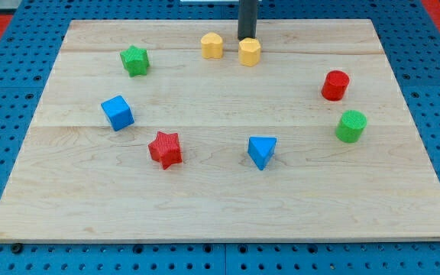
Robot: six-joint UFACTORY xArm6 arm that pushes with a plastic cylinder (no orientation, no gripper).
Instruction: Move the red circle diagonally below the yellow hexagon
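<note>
**Rod tip behind yellow hexagon, red circle far off**

My tip touches the yellow hexagon at top centre of the wooden surface. The red circle stands upright at right, well apart. The end effector is a bare rod, gripping nothing.

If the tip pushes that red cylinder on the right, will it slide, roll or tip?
The red circle stands upright on its flat end, so it will probably slide. It looks squat, so tipping seems unlikely. Its round side may slip off my tip if pushed off-centre.
</note>
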